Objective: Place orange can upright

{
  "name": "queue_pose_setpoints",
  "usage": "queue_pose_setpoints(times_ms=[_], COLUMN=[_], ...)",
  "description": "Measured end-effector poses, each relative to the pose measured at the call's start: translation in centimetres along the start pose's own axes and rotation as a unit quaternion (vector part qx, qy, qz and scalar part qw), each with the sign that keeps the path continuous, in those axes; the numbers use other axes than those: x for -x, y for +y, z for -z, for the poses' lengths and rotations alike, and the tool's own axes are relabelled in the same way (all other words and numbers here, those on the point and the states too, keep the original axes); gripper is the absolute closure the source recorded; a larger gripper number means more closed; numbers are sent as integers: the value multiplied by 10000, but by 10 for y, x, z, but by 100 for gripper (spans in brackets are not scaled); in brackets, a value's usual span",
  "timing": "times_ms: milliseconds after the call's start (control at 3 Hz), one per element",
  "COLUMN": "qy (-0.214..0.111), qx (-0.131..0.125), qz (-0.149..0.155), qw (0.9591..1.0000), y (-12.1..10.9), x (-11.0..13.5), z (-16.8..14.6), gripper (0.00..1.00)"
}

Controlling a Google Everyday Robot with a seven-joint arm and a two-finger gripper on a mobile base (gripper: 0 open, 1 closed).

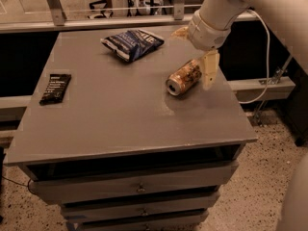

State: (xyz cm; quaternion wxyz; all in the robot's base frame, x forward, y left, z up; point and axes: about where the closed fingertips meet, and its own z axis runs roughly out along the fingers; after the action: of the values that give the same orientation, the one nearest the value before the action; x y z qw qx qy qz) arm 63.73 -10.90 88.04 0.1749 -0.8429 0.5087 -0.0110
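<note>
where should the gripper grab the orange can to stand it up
Across the mid-body of the orange can, coming from above: it lies on its side, silver top toward the front left, so its rounded sides are free. The gripper hangs by its far end.
</note>
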Motion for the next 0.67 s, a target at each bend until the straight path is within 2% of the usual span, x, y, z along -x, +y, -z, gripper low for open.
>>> queue_pose_setpoints(times_ms=[333,667], qy=[-81,-216], qx=[205,421], qz=[104,194], qw=[9997,9987], y=[4,14], x=[-6,1], z=[-19,-38], gripper=[0,0])
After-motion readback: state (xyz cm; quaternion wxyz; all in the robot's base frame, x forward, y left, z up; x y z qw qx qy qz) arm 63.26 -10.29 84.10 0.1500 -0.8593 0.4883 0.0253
